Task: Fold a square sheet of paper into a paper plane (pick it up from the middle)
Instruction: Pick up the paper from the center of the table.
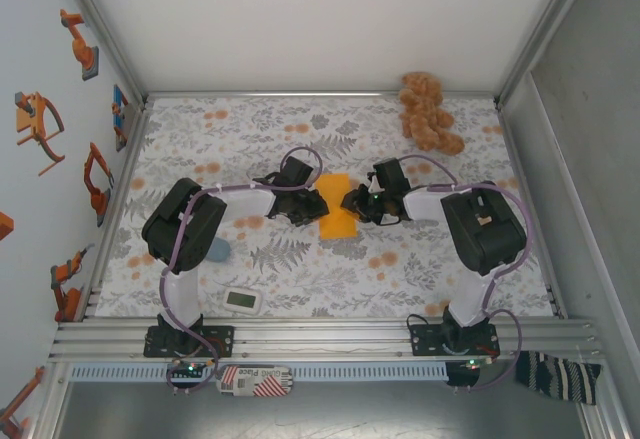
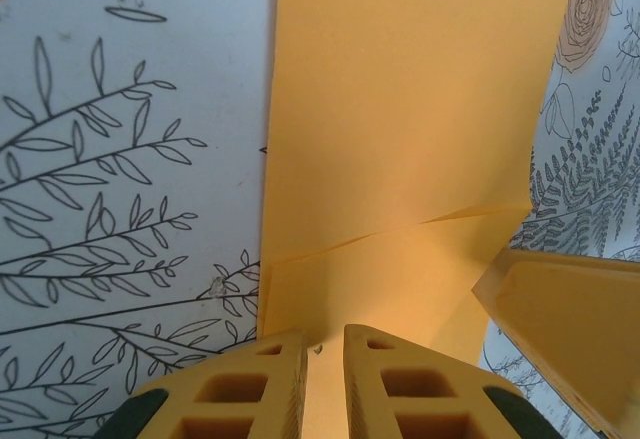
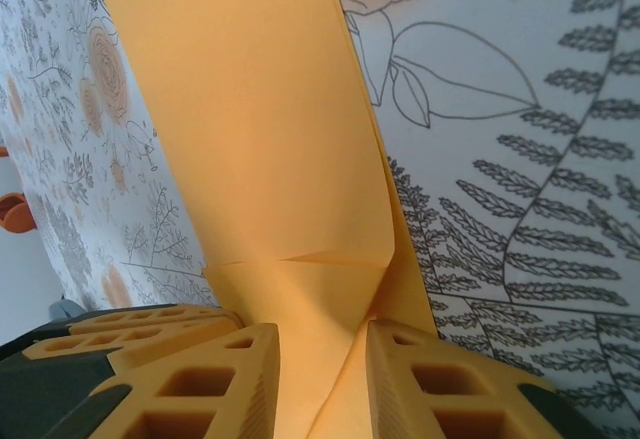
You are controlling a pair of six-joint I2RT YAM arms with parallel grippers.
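Note:
The square sheet of paper [image 1: 337,221], bright orange and folded into a narrow creased rectangle, lies mid-table on the flowered cloth. My left gripper [image 1: 318,202] reaches it from the left. In the left wrist view its jaws [image 2: 325,344] stand almost together, slightly parted over the paper [image 2: 400,109]. My right gripper [image 1: 352,204] meets the sheet from the right. In the right wrist view its fingers [image 3: 325,344] are apart, with a raised flap of the paper [image 3: 260,109] standing between them. A cross crease runs over the sheet just beyond both grippers.
A tan-brown plush toy [image 1: 428,111] lies at the back right. A small white device [image 1: 243,300] and a blue object [image 1: 218,250] sit near the left arm's base. Metal frame rails and walls border the cloth [image 1: 300,279].

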